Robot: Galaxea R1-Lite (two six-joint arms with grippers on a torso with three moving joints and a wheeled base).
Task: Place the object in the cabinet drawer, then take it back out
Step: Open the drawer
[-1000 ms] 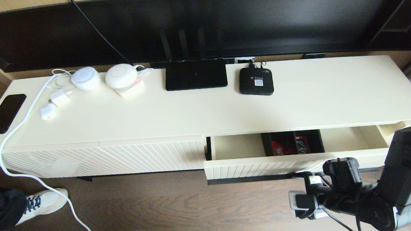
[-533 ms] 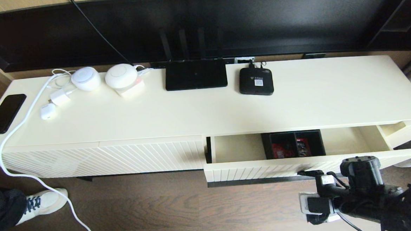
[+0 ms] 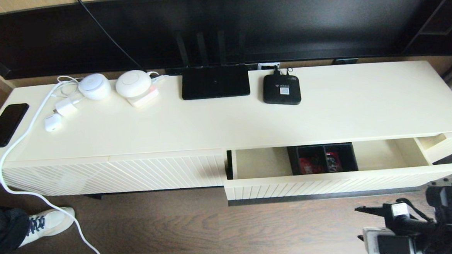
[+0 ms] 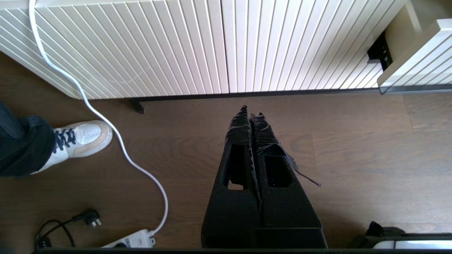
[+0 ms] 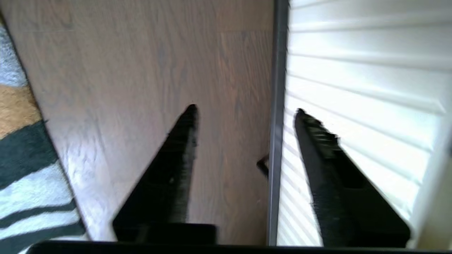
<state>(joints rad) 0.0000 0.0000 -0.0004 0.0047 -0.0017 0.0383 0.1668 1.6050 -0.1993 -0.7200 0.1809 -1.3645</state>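
head view: one organizer box (image 3: 322,158) in one open drawer (image 3: 329,181); right fingers (image 5: 310,137) apart, left fingers (image 4: 251,121) together

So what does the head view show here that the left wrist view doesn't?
Only the head view shows the black organizer box lying inside the open drawer, the cabinet top with router and set-top box, and the right claw low over the floor, clear of the drawer front. Only the left wrist view shows the shut left claw and a power strip. Both share the white cable and the sneaker.
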